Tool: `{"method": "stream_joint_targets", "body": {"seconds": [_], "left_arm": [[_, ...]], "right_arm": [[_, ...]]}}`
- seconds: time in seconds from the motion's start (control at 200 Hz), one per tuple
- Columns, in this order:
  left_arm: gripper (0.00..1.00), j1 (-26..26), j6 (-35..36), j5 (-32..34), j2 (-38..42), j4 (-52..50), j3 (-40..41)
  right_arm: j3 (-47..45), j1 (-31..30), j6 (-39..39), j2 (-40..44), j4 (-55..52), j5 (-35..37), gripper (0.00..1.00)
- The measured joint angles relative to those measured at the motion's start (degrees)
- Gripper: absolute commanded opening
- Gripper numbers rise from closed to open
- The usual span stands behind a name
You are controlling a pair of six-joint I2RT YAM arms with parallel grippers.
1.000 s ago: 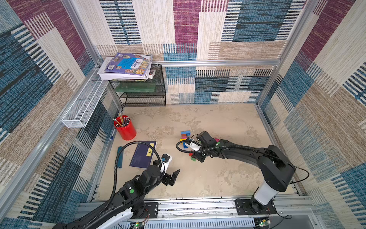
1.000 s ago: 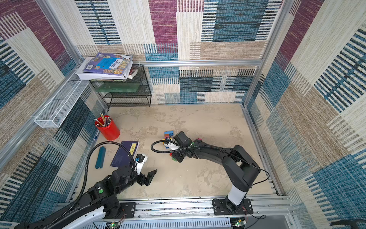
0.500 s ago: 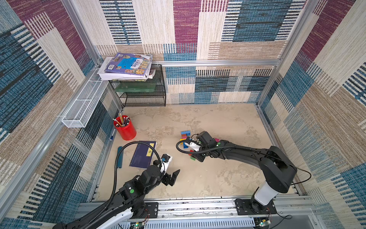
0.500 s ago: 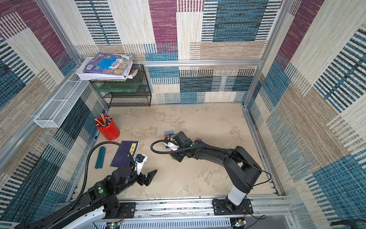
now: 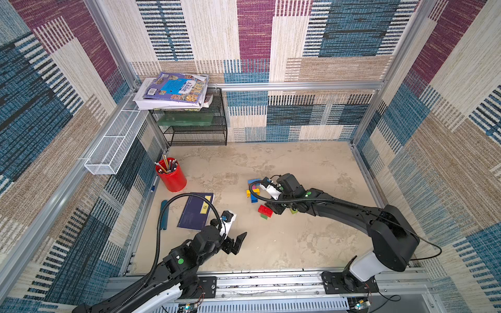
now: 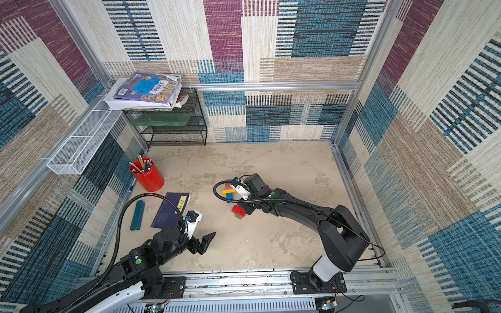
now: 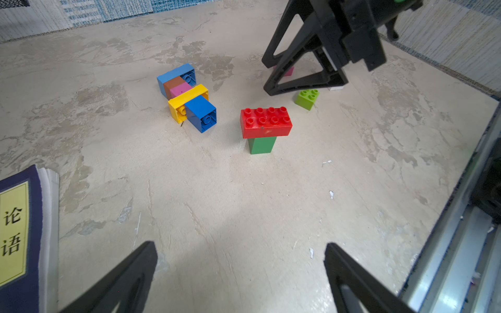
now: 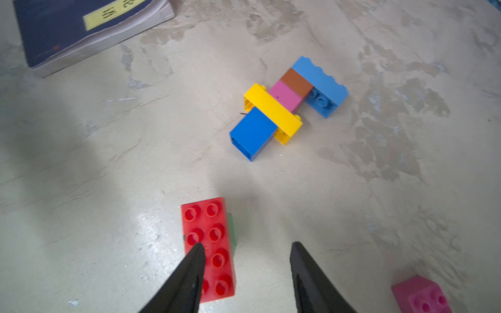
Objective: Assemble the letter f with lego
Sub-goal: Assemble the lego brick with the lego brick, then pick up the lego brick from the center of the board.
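- Clock hours are read in a top view: twelve toward the far wall, six toward my base rail
- Nearest the rail, my left pincer [image 7: 240, 245] hangs above the bare table [image 5: 298, 244], jaws spread wide with nothing between them
- At eleven o'clock of it a dark blue notebook [image 5: 196, 210] lies flat, with a teal case [image 5: 164, 211] at nine o'clock of the notebook
- At one o'clock of my left pincer stands a red brick [image 7: 265, 122], oblong and studs up, seated on a green brick [image 7: 261, 145] that rests on the table
- My right pincer [image 8: 247, 244] sits just beside that stack at three o'clock, jaws partway apart and the gap empty
- In my right wrist view one finger [image 8: 195, 260] crosses in front of the red brick, and I cannot tell whether it touches
- A lime brick [image 7: 307, 99] sits studs up at three o'clock of the stack, apart from it and near my right pincer
- A loose pink brick [image 8: 421, 296] and a sliver of white brick [image 7: 336, 88] lie close by the same fingers
- At eleven o'clock of the stack the rest of the lego lies on its side as one joined run: blue brick [image 7: 202, 113], yellow brick [image 7: 187, 101] set crosswise, pink brick [image 7: 180, 89], brown brick [image 7: 173, 83], then light blue brick [image 7: 176, 73] at the far end
- Farther off at ten o'clock stands a red pencil cup [image 5: 171, 177]
- In the far corner at eleven o'clock a black wire rack [image 5: 195, 130] carries books [image 5: 173, 89]
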State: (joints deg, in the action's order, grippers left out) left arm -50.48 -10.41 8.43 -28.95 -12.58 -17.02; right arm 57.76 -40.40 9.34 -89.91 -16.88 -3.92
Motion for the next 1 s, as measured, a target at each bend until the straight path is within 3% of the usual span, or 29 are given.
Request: {"method": "stream_joint_targets", "body": {"seconds": [0.416,0.786,0.997], "left_arm": [[0.99,0.0,1.4,-5.8,-3.7,1.2,-0.4],[0.99,0.0,1.4,-5.8,-3.5,1.3,-0.4],[0.99,0.0,1.4,-5.8,-3.5,1.3,-0.4]], "right_arm": [[0.3,8.2,-11.7,-4.0,-2.3,13.6,0.58],[1.8,11.2,-22.6,-9.0,-2.9,17.8,0.6],[2.5,11.6,-25.1,-10.9,-3.6,19.5,0.6]]}}
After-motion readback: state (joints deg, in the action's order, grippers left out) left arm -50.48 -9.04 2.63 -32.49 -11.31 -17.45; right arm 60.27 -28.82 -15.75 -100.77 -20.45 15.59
